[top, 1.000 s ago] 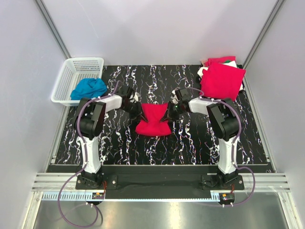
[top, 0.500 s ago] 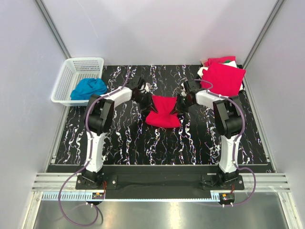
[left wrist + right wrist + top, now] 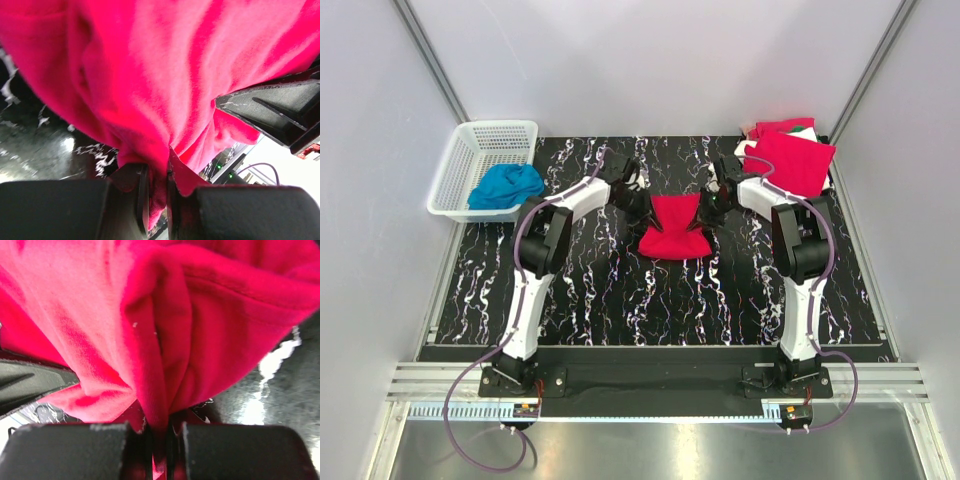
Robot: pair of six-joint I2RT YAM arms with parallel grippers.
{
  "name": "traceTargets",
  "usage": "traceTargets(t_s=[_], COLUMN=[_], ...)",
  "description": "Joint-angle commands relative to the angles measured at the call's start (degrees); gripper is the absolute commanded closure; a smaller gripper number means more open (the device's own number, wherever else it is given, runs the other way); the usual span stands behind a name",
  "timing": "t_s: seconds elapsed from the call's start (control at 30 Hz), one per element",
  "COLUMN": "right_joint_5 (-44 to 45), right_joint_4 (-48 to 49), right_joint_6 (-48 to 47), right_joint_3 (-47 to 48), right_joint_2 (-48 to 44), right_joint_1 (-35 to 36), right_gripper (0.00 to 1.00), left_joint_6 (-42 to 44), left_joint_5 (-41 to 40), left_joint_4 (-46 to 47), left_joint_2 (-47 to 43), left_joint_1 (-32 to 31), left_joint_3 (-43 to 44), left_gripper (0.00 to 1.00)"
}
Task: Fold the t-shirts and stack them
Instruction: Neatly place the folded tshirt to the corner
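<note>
I have both arms stretched out over the middle of the black marbled table (image 3: 600, 290), with one red t-shirt (image 3: 675, 228) strung between them. The left gripper (image 3: 642, 208) has the cloth partway down its left side and the right gripper (image 3: 708, 208) has it partway down the right side. The fabric sags toward me in a bunched pouch. From above I cannot tell whether its lower edge touches the table.

On my left wrist feed, the left gripper (image 3: 156, 175) has its two fingers pressed together on a thin fold of the red t-shirt (image 3: 165, 75), which fills most of the view above them. A dark finger of the other arm pokes in at the right edge. The right wrist feed shows the same thing mirrored. The right gripper (image 3: 162, 432) is pinched tight on a gathered ridge of the red t-shirt (image 3: 175, 315), and glossy table shows at the lower right.

At the far right corner of the table lies a stack (image 3: 787, 165) with a folded red shirt on top. A white and green shirt (image 3: 807, 127) peeks out from under its far edge. It sits just beyond the right gripper, apart from the held shirt.

Off the table's far left corner stands a white plastic basket (image 3: 480, 135) with a blue cloth (image 3: 507, 185) crumpled inside.
</note>
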Motion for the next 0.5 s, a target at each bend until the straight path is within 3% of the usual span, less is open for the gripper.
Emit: traceTargets(t_s=[0.0,0.47], right_joint_5=[2.55,5.1], right_joint_4=[-0.88,-9.93], right_joint_6=[-2.15,-7.08], right_joint_3=[5.3,20.94], right_joint_2=[0.43,4.92], right_joint_1=[-0.46,-2.39], right_gripper=[1.0,1.0], left_joint_6=[-1.5,-4.4], left_joint_5=[0.95,2.36], left_joint_4=[-0.4,-2.78], left_joint_2=[0.47,6.8], left_joint_1=[-1.18,-1.79], left_joint_3=[4.46,17.82], left_gripper=[0.91,0.93])
